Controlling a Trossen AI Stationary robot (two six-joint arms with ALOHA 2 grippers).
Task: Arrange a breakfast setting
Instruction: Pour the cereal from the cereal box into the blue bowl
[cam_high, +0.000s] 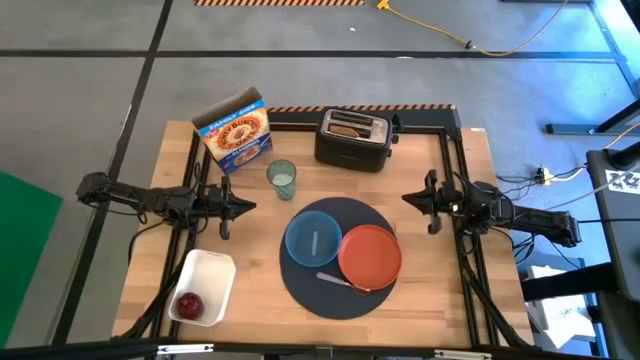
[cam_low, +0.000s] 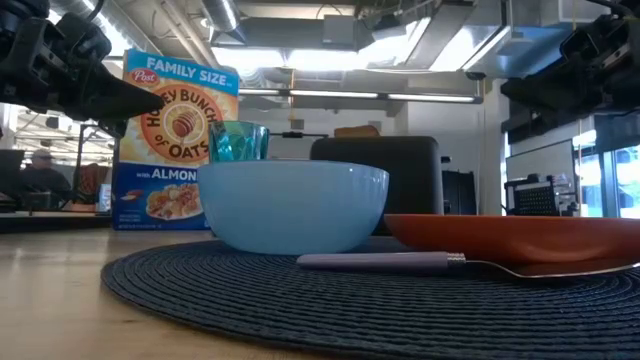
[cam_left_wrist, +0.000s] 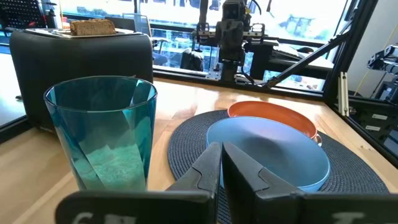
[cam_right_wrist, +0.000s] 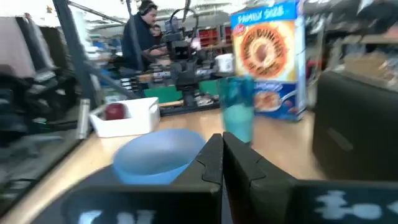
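On the round dark mat (cam_high: 335, 262) at the table (cam_high: 440, 290) centre, the blue bowl (cam_high: 313, 238) sits at its 9 o'clock side and the orange-red plate (cam_high: 370, 252) at its 3 o'clock side, the two touching. The metal spoon (cam_high: 340, 281) lies on the mat at 6 o'clock, just in front of them, its bowl end at the plate's rim. The small greenish glass (cam_high: 282, 179) stands off the mat at 11 o'clock, near the cereal box (cam_high: 237, 131). The toast slice (cam_high: 347, 127) is in the toaster (cam_high: 352, 139) at 12 o'clock; the red apple (cam_high: 188, 304) lies in the white tub (cam_high: 203, 287) at 8 o'clock.

Both arms hover at the table's sides: the left end effector (cam_high: 246, 207) at 9 o'clock, the right end effector (cam_high: 408, 198) at 3 o'clock, each with fingers pressed together and empty.

The crockery looks placed; the food and glass seem outstanding. A likely next move is for the left end effector, nearest the glass, to open, straddle it and carry it beside the mat.
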